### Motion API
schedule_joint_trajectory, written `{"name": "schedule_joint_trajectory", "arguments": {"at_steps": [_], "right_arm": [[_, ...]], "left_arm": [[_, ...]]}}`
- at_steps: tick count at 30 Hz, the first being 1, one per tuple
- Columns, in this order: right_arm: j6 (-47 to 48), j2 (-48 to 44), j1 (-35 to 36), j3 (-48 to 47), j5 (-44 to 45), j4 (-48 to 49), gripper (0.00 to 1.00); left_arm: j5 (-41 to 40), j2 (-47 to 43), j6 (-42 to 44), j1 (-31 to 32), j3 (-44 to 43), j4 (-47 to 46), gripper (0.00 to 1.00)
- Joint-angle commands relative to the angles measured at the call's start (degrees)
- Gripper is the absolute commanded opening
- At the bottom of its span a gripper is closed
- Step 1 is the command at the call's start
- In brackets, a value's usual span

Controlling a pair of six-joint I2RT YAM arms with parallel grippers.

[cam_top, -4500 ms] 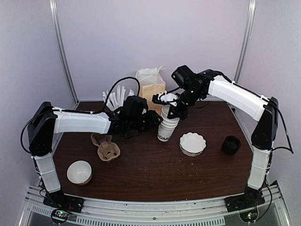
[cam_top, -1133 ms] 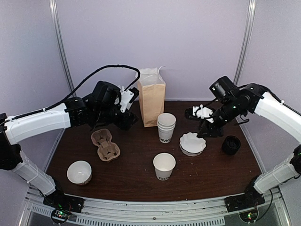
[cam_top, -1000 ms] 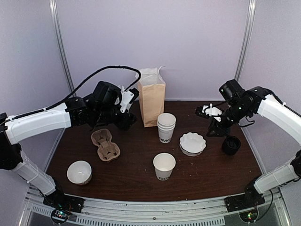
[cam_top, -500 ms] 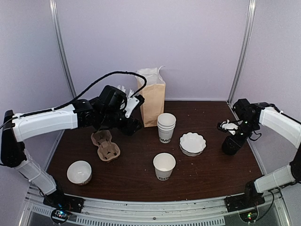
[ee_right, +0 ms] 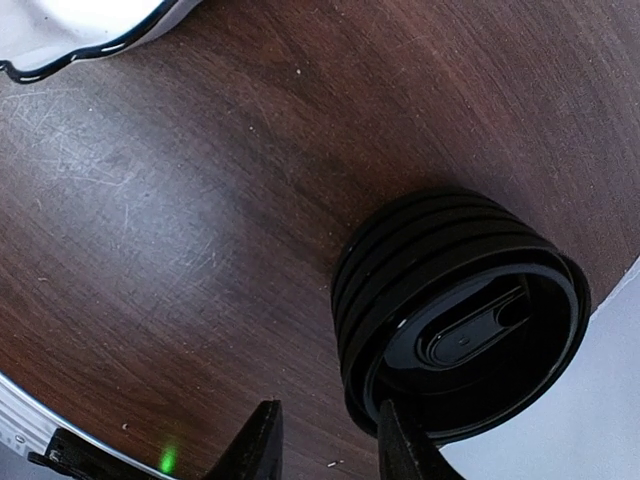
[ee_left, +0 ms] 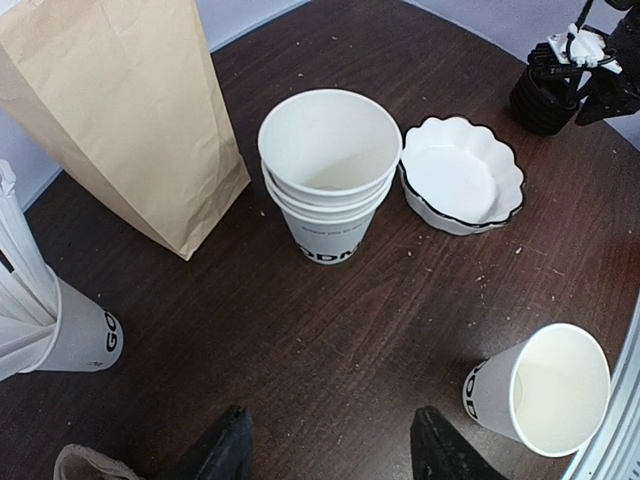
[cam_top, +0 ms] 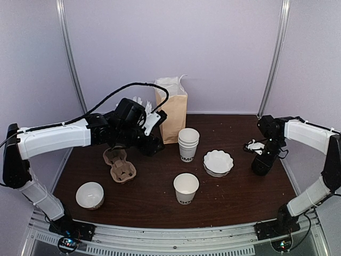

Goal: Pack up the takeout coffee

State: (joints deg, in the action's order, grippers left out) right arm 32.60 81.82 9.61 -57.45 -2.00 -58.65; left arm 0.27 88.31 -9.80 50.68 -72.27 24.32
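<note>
White takeout coffee cup (cam_top: 186, 188), dark lettering on the side, open top, stands upright near-centre on the desk (cam_top: 160, 210). It's clear of both arms and nothing touches it.

Left fingers (ee_left: 230, 450): partly open, nothing between them. They hang above the desk at left-centre, just right of the pulp cup carrier (cam_top: 120, 164) and near the brown paper bag (cam_top: 174, 118). The left wrist view looks down on the stack of lidless cups (ee_left: 330, 170), with the takeout coffee cup at the lower right of that view.

Right fingers (ee_right: 262, 445): partly apart, narrow gap, bare desk and a bit of the black lid stack's rim showing in it. They sit low at the far right, right beside the stack of black lids (ee_right: 460, 310). One fingertip overlaps the stack's rim in the right wrist view; can't tell if it's touching. No lid is gripped.

Other items:
- Scalloped white bowl (cam_top: 218, 162) sits between the cup stack and the lids, just right of the stack.
- Plain white bowl (cam_top: 89, 194) is near left.
- Paper bag stands upright at the far centre.
- Another printed cup (ee_left: 80, 335) holding white sticks stands left of the bag, mostly hidden behind the left arm in the top view.
</note>
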Motion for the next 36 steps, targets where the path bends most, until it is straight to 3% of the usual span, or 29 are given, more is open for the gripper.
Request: {"name": "schedule_joint_trajectory", "arguments": {"at_steps": [1, 21, 26, 36], "right_arm": [[1.0, 2.4, -0.2, -2.2, 1.5, 1.8, 0.35], [0.0, 5.8, -0.5, -2.8, 0.8, 3.1, 0.22], [-0.1, 5.8, -0.9, -3.1, 0.4, 2.7, 0.12], [-0.8, 3.1, -1.5, -5.2, -1.5, -1.5, 0.09]], "left_arm": [[1.1, -0.6, -0.6, -0.2, -0.2, -2.3, 0.57], [0.7, -0.3, -0.4, -0.2, -0.3, -1.9, 0.57], [0.8, -0.3, -0.3, -0.2, -0.2, -2.0, 0.57], [1.2, -0.2, -0.5, -0.2, -0.3, -2.0, 0.57]]}}
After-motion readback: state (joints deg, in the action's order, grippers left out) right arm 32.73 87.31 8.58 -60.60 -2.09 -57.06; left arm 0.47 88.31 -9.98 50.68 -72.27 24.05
